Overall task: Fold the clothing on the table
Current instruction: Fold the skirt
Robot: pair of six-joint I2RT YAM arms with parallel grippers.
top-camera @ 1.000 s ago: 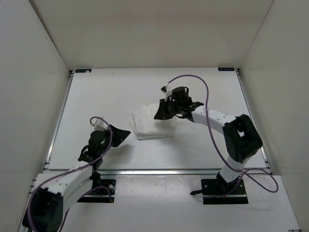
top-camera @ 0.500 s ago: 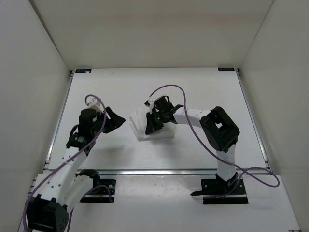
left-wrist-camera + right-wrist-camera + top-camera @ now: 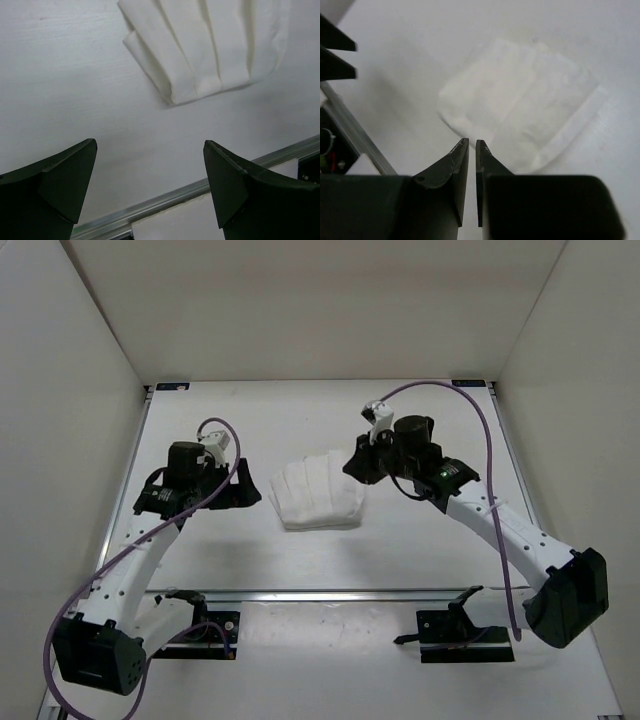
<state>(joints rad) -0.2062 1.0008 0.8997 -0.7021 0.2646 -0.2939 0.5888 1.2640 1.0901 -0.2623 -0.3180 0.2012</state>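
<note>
Clothing (image 3: 318, 492) sits mid-table (image 3: 250, 425) as a compact pleated bundle, nothing touching it. Left gripper (image 3: 150, 146) spread wide, right gripper (image 3: 472, 143) nearly together, both empty. Fold looks essentially done; only retract left.

top cam: fixed, high and behind the arm bases, tilted down and forward, far enough back to take in the whole table (image 3: 250, 420) and both arms. left wrist cam: close, looks out past the left gripper (image 3: 149, 145), with the clothing (image 3: 210, 45) ahead of the claw. right wrist cam: also close, right gripper (image 3: 472, 142) at bottom centre, clothing just ahead of its tips. all three views share the clothing.
</note>
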